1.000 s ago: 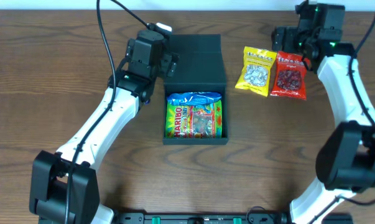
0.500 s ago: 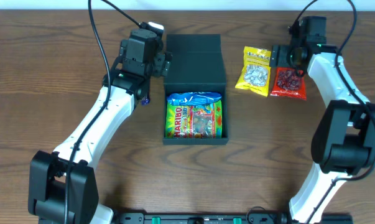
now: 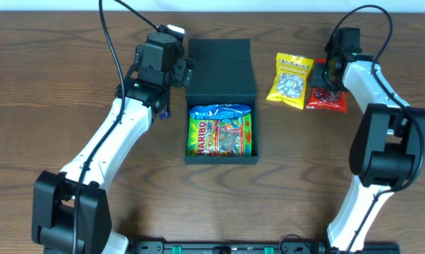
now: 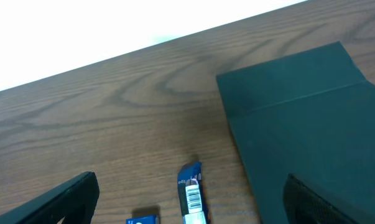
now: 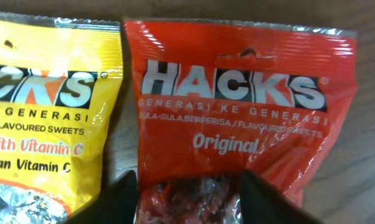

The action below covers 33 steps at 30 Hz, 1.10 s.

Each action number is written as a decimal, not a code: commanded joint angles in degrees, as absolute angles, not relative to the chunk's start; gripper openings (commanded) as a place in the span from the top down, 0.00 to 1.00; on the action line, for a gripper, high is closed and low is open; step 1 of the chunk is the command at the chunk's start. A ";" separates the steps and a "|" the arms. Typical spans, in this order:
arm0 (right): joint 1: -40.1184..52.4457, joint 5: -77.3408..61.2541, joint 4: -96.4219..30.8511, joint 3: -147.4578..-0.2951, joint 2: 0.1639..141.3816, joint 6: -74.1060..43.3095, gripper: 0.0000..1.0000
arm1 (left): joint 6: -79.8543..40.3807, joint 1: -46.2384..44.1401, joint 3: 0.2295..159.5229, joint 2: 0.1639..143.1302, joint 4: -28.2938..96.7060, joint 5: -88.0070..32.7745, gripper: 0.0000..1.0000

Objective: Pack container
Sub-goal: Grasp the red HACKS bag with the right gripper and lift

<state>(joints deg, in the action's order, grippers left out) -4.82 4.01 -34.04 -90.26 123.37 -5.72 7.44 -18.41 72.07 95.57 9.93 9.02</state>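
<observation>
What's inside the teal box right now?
A colourful Haribo bag fills the container, with a blue wrapper at its far end, possibly a separate packet. Anything underneath is covered.

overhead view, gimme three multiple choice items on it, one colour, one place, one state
1. The box is:
A dark teal
B white
C orange

2. The red packet lies:
A in the box
B left of the box
C right of the yellow packet

3. The lid is:
A shut
B open, laid back
C torn off

Answers:
1 A, since its walls and lid are all dark teal.
2 C, since the red packet lies on the table on the yellow packet's right, both of them right of the box.
3 B, since the lid lies flat behind the box and the bag inside shows.
</observation>
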 commanded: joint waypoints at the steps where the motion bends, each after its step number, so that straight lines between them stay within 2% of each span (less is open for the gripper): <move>1: -5.34 4.51 -34.22 -89.93 123.90 -5.76 0.66 | 6.92 -18.00 73.56 94.70 9.56 9.45 0.05; 5: -5.34 4.51 -34.09 -89.21 123.90 -5.76 0.96 | 7.68 -17.91 73.58 94.70 8.69 9.47 0.05; 6: -5.34 4.51 -34.13 -89.14 123.90 -5.78 0.99 | 7.70 -17.91 73.58 94.70 8.21 9.47 0.05; 14: -5.28 1.83 -34.59 -89.23 122.10 -6.85 0.99 | 7.73 -17.91 73.58 94.70 3.66 9.50 0.05; 33: -4.84 0.99 -35.62 -89.23 105.01 -6.81 0.98 | 7.73 -17.91 73.58 94.70 1.13 9.63 0.05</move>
